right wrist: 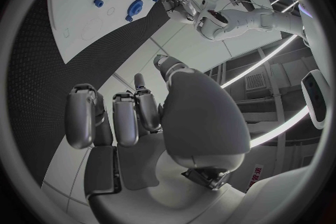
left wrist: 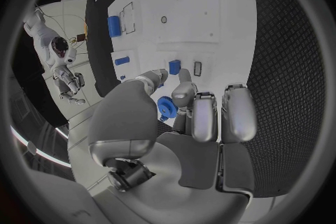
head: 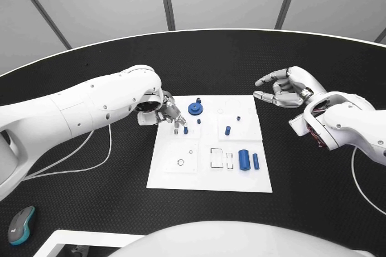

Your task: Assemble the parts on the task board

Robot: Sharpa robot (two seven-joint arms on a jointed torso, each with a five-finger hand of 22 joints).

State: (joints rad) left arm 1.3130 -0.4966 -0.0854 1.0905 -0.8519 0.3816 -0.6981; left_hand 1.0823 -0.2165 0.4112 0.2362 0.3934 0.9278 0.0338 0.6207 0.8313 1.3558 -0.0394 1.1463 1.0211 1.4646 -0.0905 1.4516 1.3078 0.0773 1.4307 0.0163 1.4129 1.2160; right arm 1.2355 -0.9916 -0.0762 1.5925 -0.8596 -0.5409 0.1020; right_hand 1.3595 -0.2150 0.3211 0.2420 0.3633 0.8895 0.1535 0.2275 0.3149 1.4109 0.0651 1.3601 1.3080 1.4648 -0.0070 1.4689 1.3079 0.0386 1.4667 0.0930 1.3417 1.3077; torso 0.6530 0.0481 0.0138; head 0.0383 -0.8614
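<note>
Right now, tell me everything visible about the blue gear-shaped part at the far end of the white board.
The blue gear-shaped part looks like matte plastic: a round toothed disc lying flat on the white task board near its far edge, with a short stub rising from its centre. The left hand hovers just beside it; it is not touching the part. The left wrist view shows its teeth behind the fingers.

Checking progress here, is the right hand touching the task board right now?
No. In the head view the right hand hangs over black table beside the task board, apart from it.
</note>
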